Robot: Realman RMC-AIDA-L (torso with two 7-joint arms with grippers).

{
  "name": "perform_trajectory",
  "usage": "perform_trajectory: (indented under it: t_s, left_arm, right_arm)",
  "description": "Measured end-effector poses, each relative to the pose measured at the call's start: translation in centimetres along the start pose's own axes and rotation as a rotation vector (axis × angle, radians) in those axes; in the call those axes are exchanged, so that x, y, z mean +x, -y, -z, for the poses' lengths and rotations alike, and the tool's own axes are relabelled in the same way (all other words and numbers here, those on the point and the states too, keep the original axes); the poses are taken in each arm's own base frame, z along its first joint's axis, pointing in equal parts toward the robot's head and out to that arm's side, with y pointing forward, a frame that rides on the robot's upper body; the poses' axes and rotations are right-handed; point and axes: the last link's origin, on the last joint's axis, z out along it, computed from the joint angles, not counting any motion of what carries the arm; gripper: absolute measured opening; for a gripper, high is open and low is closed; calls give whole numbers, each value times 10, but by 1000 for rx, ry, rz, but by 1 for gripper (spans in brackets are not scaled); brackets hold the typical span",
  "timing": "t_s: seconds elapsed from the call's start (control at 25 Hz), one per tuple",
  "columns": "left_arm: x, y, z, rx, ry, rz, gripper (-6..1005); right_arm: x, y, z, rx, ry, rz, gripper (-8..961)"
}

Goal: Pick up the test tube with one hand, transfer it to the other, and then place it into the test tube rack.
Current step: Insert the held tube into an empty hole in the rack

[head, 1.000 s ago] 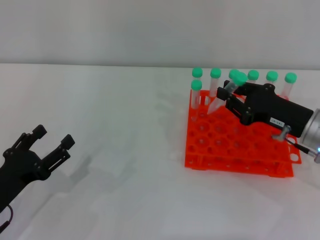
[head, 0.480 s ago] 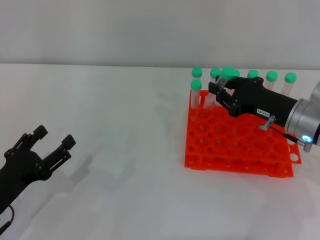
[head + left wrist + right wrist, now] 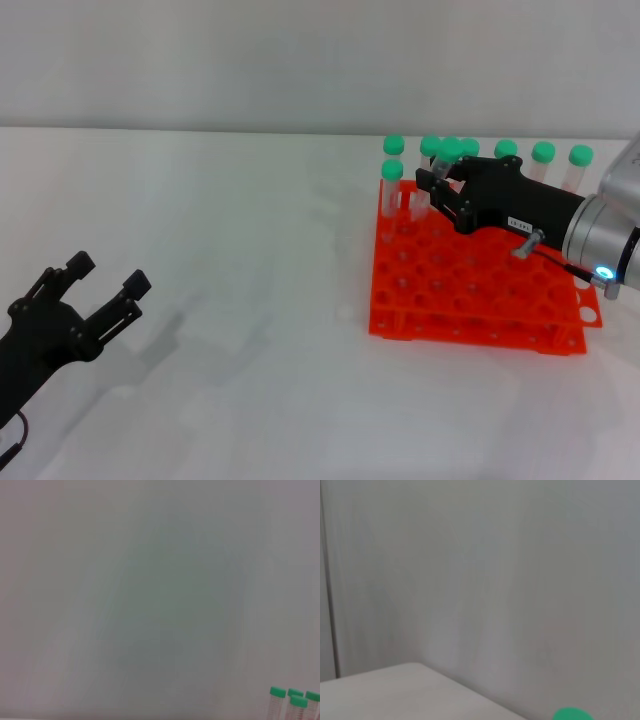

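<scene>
1. Black right pincer (image 3: 437, 183) reaches level over the orange test tube rack (image 3: 470, 280), clamped on the green-capped test tube (image 3: 444, 160), which tilts above the rack's far-left holes.
2. Left pincer (image 3: 105, 283) hovers low over the white counter (image 3: 250, 300), fingers apart, well clear.

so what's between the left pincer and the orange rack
Nothing: in the head view only bare white tabletop lies between the open black left pincer and the bright orange plastic test tube rack.

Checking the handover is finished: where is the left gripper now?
In the head view the left gripper hangs low at the table's left side, open and empty, far from the orange rack.
</scene>
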Motion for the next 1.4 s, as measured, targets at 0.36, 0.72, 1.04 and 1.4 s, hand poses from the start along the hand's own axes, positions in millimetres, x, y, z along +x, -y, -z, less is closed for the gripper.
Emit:
perform_trajectory:
  t_s: [0.36, 0.72, 1.04, 1.4]
  left_arm:
    - [-1, 0, 1, 0, 4, 1, 892]
    - [-3, 0, 6, 6, 11, 5, 892]
    - [-4, 0, 7, 13, 14, 5, 893]
    - [0, 1, 0, 1, 6, -3, 892]
  right_arm:
    - [0, 0, -5, -9, -38, 24, 204]
    - [-4, -2, -21, -18, -91, 73, 204]
    - [-14, -3, -8, -31, -16, 63, 205]
    - [-16, 9, 1, 7, -21, 72, 205]
